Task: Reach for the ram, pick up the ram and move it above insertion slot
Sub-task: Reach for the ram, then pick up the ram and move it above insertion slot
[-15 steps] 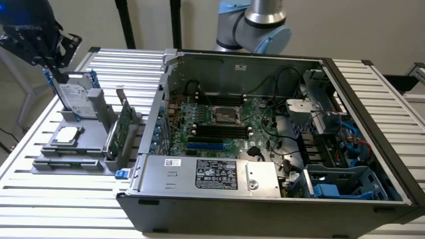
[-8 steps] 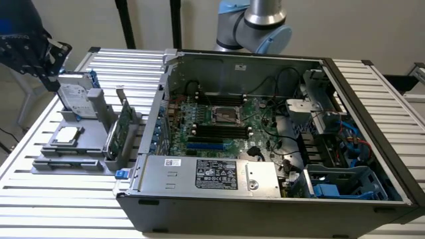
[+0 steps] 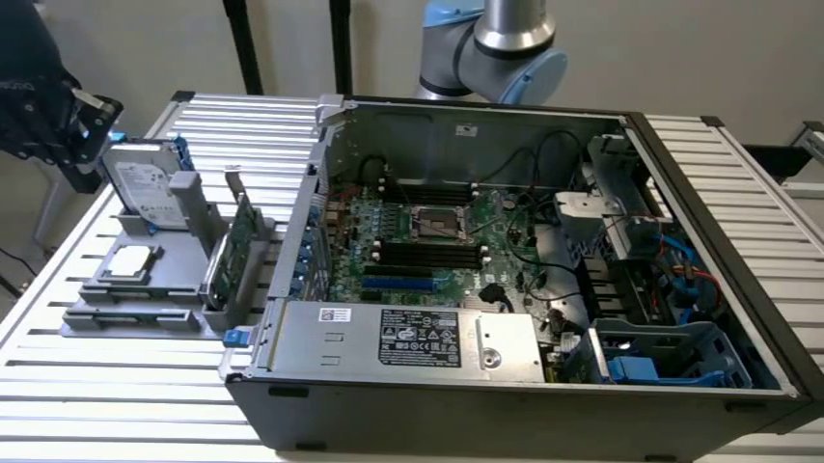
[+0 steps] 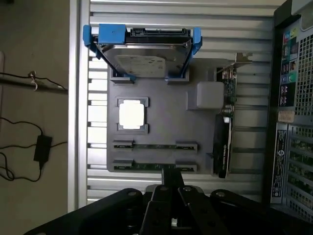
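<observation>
The gripper [image 4: 170, 182] hangs clenched on nothing over the ram [image 4: 146, 166] at the grey holder's [image 4: 166, 127] edge; the stick looks light, stiff, fragile; best pinched mid-length by its long edges.

The ram [image 4: 144, 166] is showing green against the grey holder [image 4: 166, 122]. The hard drive [image 4: 144, 63] is wearing a blue frame. The insertion slot [image 3: 425, 256] is showing black on the green motherboard [image 3: 496, 217].
</observation>
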You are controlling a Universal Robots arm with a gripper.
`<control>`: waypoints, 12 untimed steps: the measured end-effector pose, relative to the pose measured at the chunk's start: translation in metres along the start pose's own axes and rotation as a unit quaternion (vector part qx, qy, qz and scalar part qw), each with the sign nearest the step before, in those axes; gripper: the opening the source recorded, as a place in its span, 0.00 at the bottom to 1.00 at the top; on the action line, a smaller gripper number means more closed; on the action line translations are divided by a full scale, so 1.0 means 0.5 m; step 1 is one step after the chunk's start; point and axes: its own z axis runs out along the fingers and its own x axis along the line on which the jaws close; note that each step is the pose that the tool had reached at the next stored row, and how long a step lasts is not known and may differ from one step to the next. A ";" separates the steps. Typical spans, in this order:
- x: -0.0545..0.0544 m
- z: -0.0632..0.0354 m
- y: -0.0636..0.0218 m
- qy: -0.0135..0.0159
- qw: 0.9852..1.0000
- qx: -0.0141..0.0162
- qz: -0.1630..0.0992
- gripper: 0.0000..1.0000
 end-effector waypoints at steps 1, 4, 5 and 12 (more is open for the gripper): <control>0.001 0.000 -0.006 0.000 1.000 0.000 0.000 0.11; 0.001 -0.001 -0.010 0.000 1.000 0.000 0.000 0.11; 0.001 -0.001 -0.010 0.000 1.000 0.000 0.000 0.11; 0.001 0.000 -0.011 0.001 1.000 0.000 -0.026 0.11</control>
